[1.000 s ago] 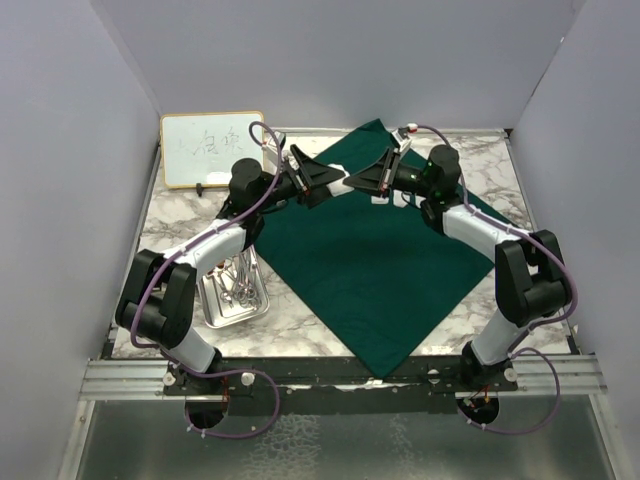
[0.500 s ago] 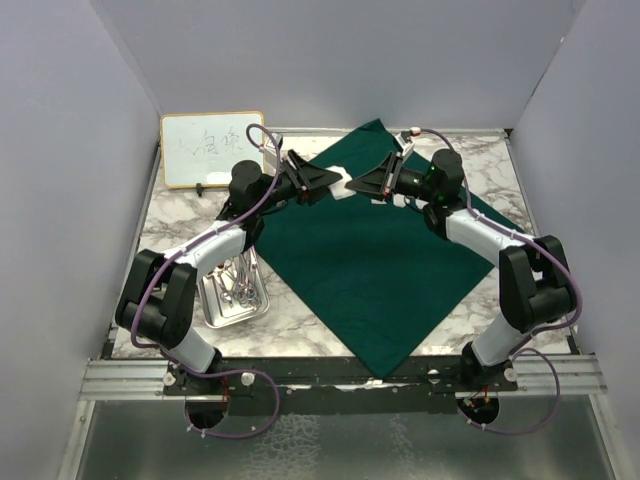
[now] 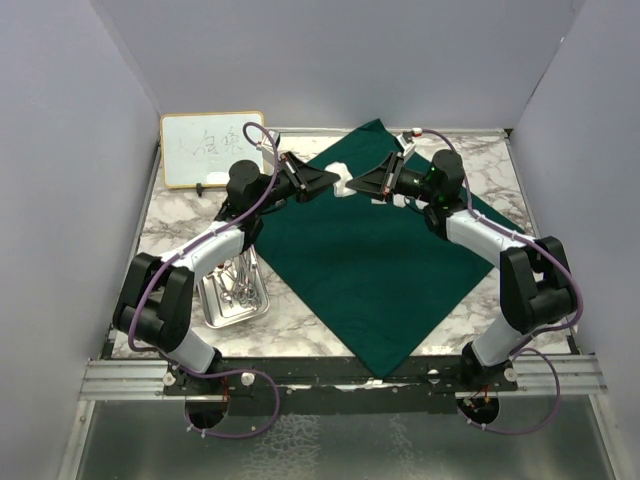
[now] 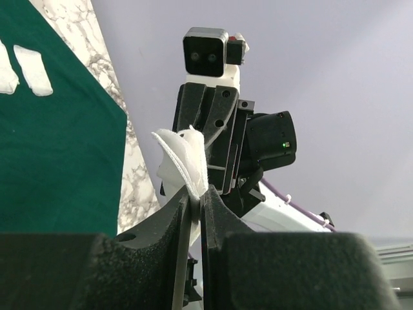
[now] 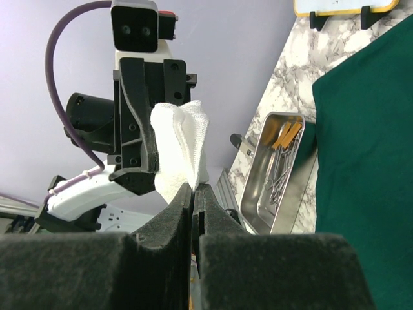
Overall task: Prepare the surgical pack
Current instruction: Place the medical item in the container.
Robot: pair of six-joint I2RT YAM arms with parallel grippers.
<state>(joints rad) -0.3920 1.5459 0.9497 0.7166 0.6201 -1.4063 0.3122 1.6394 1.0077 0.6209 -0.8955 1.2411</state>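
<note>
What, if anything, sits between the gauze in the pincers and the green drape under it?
Nothing visible. The gauze, pinched by both the left pincer and the right pincer, hangs over the green drape with only bare fabric showing beneath. The other gauze squares lie off to one side.

The two arms meet over the far half of the green drape, the left pincer and right pincer tip to tip and both clamped on one gauze square, so nothing passes between them there. The drape's near half lies flat and open from above. The left forearm hangs over the steel tray (its instruments partly covered in the top view). The whiteboard stands at the far-left corner of the surface, and grey walls close in on three sides
</note>
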